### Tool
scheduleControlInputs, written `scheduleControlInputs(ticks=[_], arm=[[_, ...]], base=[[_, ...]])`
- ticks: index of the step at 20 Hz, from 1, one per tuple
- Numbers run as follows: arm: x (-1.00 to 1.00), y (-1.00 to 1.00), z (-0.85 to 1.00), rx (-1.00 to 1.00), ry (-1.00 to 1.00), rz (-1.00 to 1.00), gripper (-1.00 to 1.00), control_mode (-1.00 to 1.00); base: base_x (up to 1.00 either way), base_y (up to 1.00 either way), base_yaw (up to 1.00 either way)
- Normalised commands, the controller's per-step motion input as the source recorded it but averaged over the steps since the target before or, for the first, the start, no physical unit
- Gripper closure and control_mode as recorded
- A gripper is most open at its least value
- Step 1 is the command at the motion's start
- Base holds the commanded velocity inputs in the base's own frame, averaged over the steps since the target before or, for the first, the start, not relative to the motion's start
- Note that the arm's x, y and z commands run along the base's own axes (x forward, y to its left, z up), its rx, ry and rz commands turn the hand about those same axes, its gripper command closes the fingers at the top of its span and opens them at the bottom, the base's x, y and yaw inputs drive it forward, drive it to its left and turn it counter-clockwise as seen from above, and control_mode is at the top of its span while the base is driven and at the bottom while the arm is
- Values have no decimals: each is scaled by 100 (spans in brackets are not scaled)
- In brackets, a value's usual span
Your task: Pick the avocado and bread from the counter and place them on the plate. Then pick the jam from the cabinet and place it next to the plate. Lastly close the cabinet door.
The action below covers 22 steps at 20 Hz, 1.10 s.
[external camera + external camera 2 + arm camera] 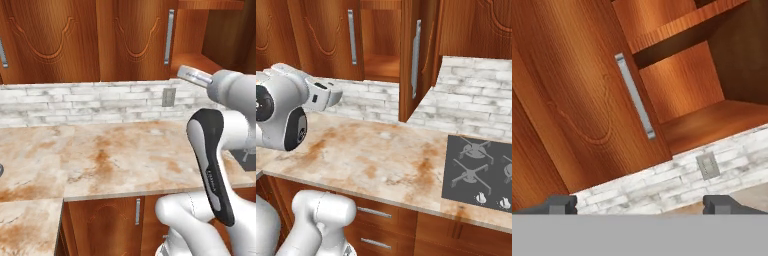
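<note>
Jaws (640, 204) are spread wide, empty, aimed at the open cabinet (712, 125); its swung-out cabinet door (415, 60) could be struck.

No readable text anywhere; faint lettering on the arm's dark cover (212, 176) is too blurred to read.

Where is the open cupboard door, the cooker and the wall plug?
cabinet door (408, 65), right base view, on its wooden edge beside the silver handle.
stove (476, 170), right base view, on its dark grey top.
wall socket (707, 166), hand view, on its grey plate.
</note>
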Motion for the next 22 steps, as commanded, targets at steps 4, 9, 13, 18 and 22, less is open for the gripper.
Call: scheduleControlInputs(ticks=[4,9,13,18,22], arm=[[-98,0,0,0,0,0,-100,-100],[-94,0,0,2,0,0,-100,-100],[-77,-5,0,8,0,0,-100,-100],[-43,-24,0,23,0,0,-100,-100],[-20,-39,0,41,2,0,-100,-100]], base=[[0,0,0],[0,0,0],[0,0,0],[0,0,0],[0,0,0]])
